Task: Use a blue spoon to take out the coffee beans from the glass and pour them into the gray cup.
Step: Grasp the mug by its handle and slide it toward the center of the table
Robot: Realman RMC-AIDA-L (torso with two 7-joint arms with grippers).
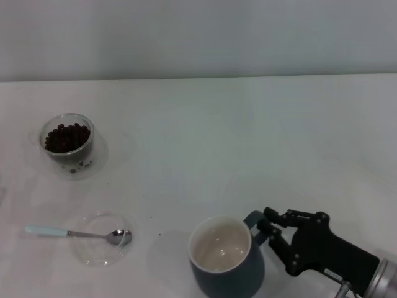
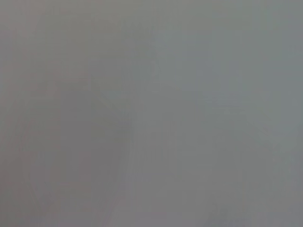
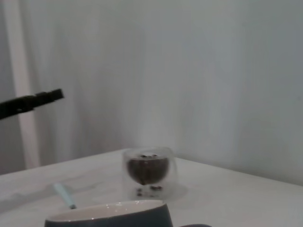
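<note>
The glass [image 1: 68,144] holds a heap of coffee beans [image 1: 65,136] at the far left of the white table. The blue spoon [image 1: 74,233] lies at the front left, its metal bowl resting in a flat clear dish [image 1: 93,251]. The gray cup [image 1: 226,261] is held by its handle at the front centre, its cream inside empty. My right gripper [image 1: 272,230] is nearly closed, its tips right at the cup's loop handle [image 1: 254,219]. The right wrist view shows the cup's rim [image 3: 109,208], the glass [image 3: 147,172] and the spoon's handle [image 3: 64,194]. My left gripper is out of the head view.
A few stray beans [image 1: 79,166] show low in the glass's base. A dark finger of my left gripper sticks in from the side of the right wrist view. The left wrist view shows only plain grey. A pale wall stands behind the table's far edge [image 1: 198,78].
</note>
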